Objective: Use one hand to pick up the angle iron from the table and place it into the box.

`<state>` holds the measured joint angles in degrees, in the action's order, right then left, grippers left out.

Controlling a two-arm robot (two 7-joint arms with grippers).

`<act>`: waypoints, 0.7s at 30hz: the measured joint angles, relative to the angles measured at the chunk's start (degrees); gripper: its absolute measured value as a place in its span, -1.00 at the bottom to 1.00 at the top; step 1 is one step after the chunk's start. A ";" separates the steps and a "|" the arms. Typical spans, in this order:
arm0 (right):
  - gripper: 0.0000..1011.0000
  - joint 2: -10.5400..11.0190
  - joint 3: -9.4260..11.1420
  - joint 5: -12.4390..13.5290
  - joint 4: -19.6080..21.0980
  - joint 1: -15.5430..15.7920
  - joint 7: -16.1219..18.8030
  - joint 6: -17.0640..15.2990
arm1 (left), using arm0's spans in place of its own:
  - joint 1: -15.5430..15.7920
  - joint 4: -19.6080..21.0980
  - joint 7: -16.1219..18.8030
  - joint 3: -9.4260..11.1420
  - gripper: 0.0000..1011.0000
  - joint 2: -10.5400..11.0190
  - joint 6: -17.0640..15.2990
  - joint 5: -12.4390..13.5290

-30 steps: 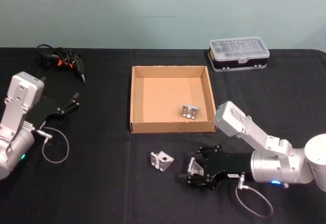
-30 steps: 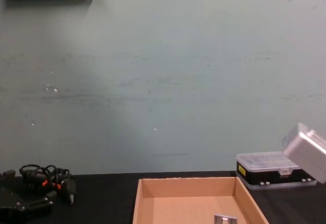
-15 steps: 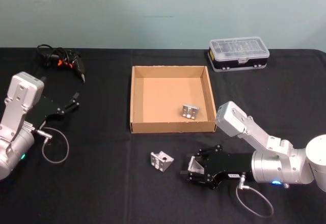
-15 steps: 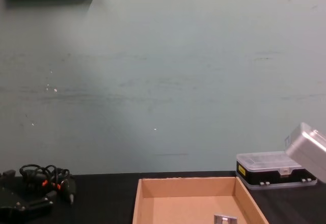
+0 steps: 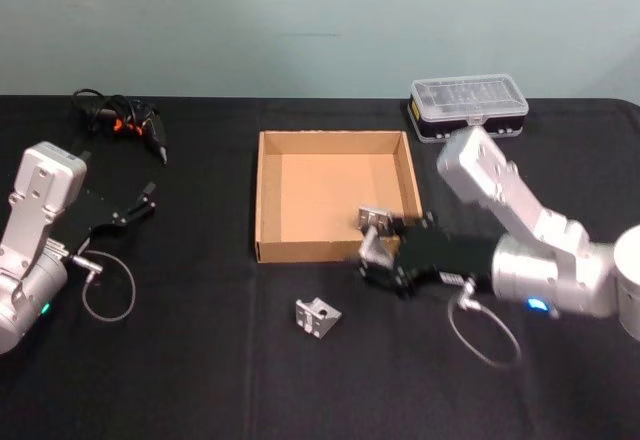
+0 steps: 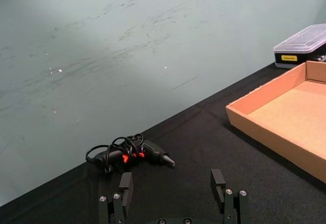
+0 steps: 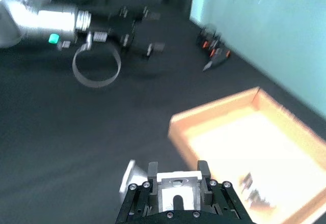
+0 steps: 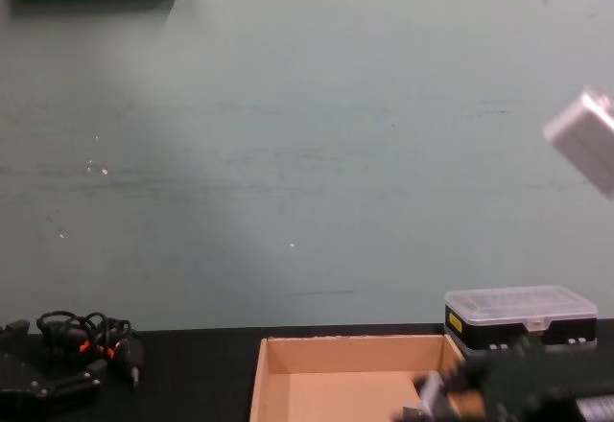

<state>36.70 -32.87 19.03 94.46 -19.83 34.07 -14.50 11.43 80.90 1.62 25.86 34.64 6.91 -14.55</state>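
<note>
One angle iron [image 5: 372, 217] in box [image 5: 320, 188]; right end effector [image 5: 373, 260] clamps second angle iron [image 7: 177, 192].

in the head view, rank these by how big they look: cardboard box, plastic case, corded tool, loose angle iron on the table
1. cardboard box
2. plastic case
3. corded tool, near the case in spread, pair unsure
4. loose angle iron, smallest though nearest the camera

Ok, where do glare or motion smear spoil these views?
Right wrist view: the box floor is blown out white. Head view: the right hand holding the angle iron is smeared. Chest view: that hand is a dark smear. Left wrist view: evenly lit.
</note>
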 joint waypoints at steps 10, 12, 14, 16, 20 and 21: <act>-0.10 -8.18 -1.50 -2.34 -6.99 -6.74 -2.39 -0.08 | 0.00 0.00 0.00 0.00 0.98 0.00 0.00 0.00; -0.10 -9.57 -2.07 -2.86 -9.09 -7.93 -2.47 -0.19 | 0.00 0.00 0.00 0.00 0.98 0.00 0.00 0.00; -0.10 -11.57 -2.88 -3.61 -12.10 -9.71 -2.49 -0.36 | 0.00 0.00 0.00 0.00 0.98 0.00 0.00 0.00; -0.10 -13.19 -3.52 -4.39 -14.71 -11.13 -2.52 -0.40 | 0.00 0.00 0.00 0.00 0.98 0.00 0.00 0.00; -0.10 -15.36 -4.18 -5.40 -18.60 -13.09 -2.50 -0.40 | 0.00 0.00 0.00 0.00 0.98 0.00 0.00 0.00; -0.10 -15.75 -4.26 -5.56 -19.33 -13.44 -2.50 -0.40 | 0.00 0.00 0.00 0.00 0.98 0.00 0.00 0.00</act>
<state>20.95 -37.13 13.47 75.14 -33.27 31.58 -14.90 11.43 80.90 1.62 25.86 34.65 6.91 -14.55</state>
